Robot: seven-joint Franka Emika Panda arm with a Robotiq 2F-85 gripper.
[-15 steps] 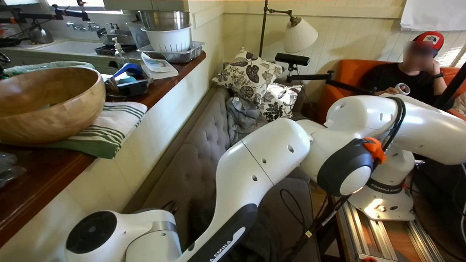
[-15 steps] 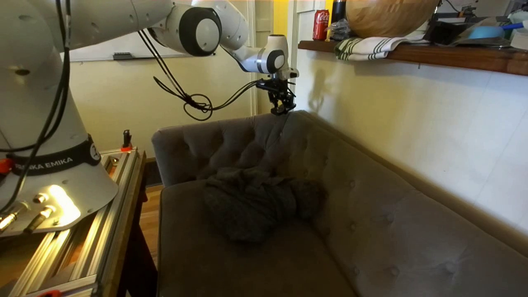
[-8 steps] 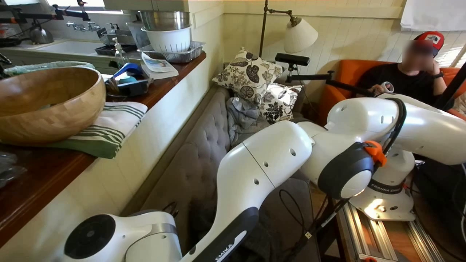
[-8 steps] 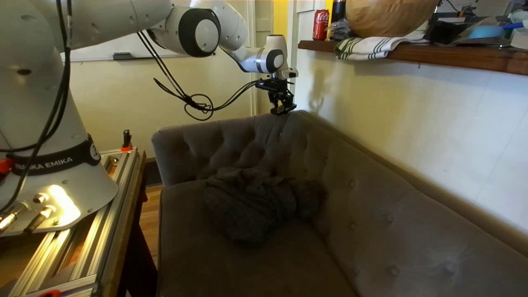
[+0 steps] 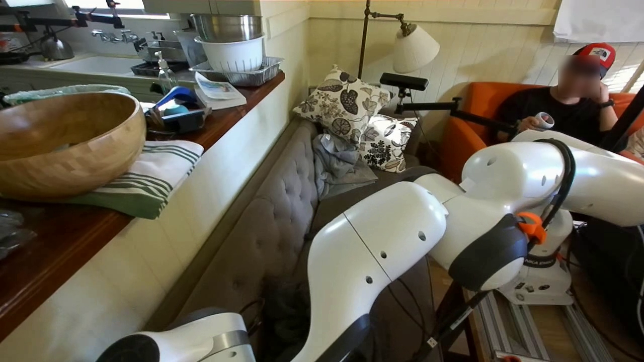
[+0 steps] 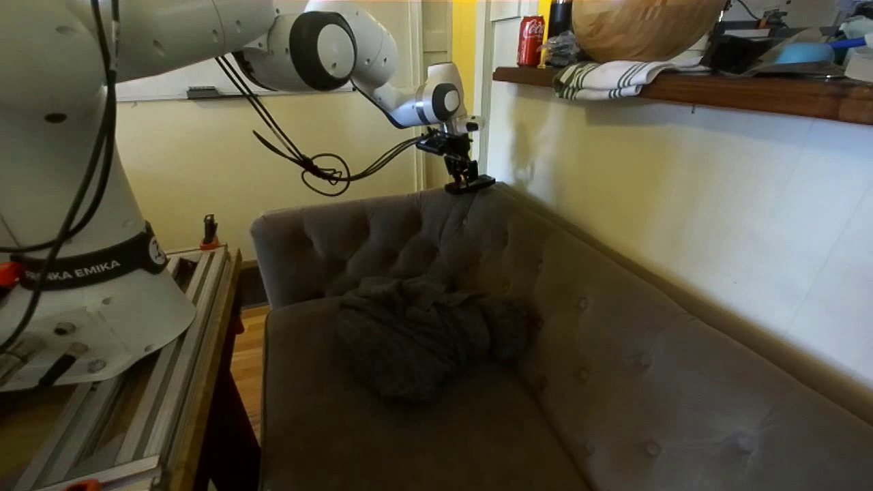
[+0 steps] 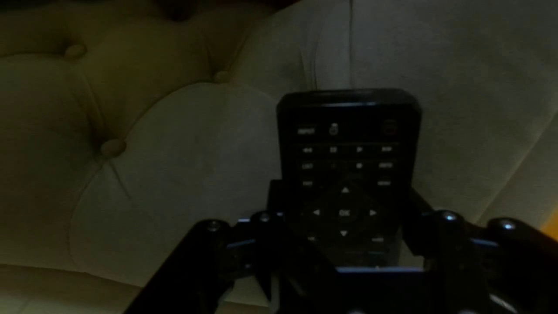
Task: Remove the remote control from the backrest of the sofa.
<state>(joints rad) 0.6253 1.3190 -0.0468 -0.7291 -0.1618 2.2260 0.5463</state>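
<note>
Gripping the remote control (image 7: 346,174) at a corner of the sofa (image 6: 423,450)

We are seeing the black fingers (image 7: 418,231) clamping the remote control by its two long edges; its buttons are facing us in the wrist view (we are making out an OK key among four arrows); one end is jutting past the fingers, while the other is hiding behind the dark parts around them.

In an exterior view we are finding it as a slim dark bar, held nearly level below the white arm (image 6: 184,41), right at the top of the backrest (image 6: 682,354), near the corner where two tufted panels are meeting; whether it is touching the fabric there, we are not able to tell. Black cables (image 6: 322,172) are looping beneath the arm; a dark bundled cloth (image 6: 430,341) is lying on the seat (image 6: 320,409); in an exterior view, patterned cushions (image 5: 344,103) are leaning at one end of the sofa; a wooden bowl (image 5: 70,146) is sitting on a striped towel (image 5: 161,156) on the worktop (image 5: 65,241); and a person (image 5: 573,115) in a red cap (image 5: 598,58) is sitting in an orange armchair (image 5: 460,146).
</note>
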